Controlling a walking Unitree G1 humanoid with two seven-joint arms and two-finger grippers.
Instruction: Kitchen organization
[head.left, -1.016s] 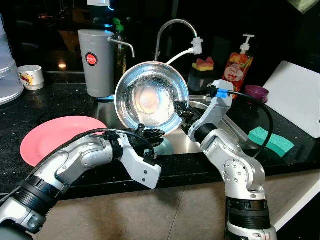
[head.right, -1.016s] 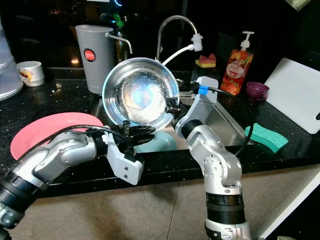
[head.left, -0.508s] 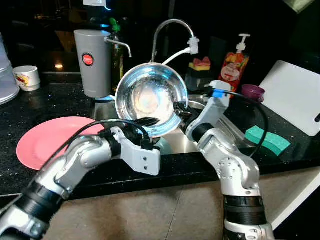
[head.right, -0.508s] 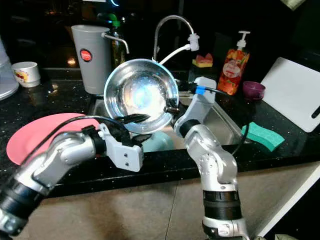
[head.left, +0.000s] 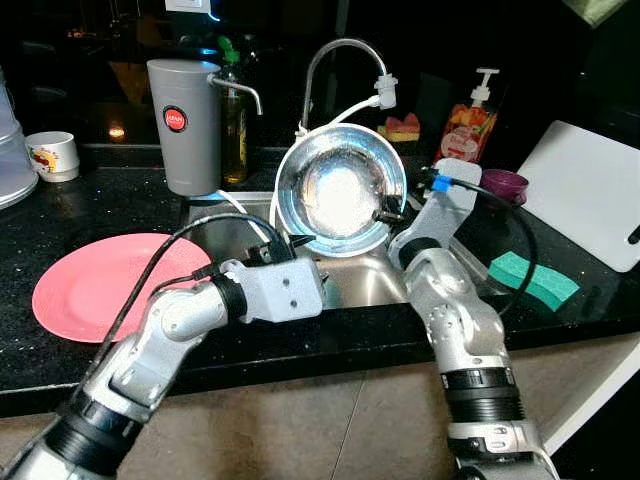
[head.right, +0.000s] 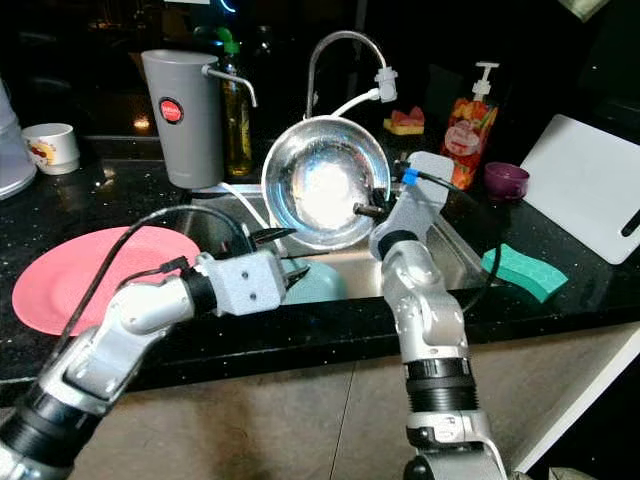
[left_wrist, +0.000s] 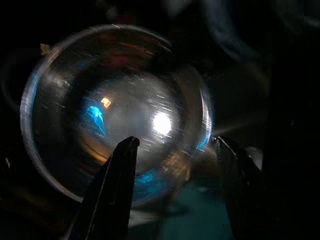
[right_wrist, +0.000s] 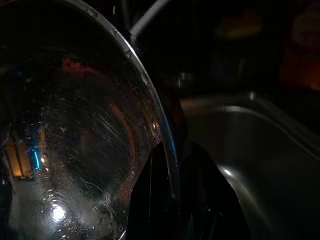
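A shiny steel bowl (head.left: 340, 195) hangs tilted over the sink, its inside facing me. My right gripper (head.left: 388, 213) is shut on its right rim; in the right wrist view the fingers (right_wrist: 150, 200) pinch the bowl's edge (right_wrist: 167, 145). My left gripper (head.right: 285, 252) stands open just below and left of the bowl, apart from it. The left wrist view looks between its two spread fingers (left_wrist: 120, 170) at the bowl (left_wrist: 115, 100).
A pink plate (head.left: 100, 285) lies on the black counter at left. A grey jug (head.left: 185, 125), a faucet (head.left: 340, 60) and a soap bottle (head.left: 478, 120) stand behind the sink (head.left: 230, 225). A pale teal bowl (head.right: 315, 282) sits in the sink. At right are a green sponge (head.left: 535, 280) and a white cutting board (head.left: 590, 190).
The right gripper has carried the bowl to the right, away from the left gripper, whose fingers were at the bowl's lower rim. The left forearm has turned.
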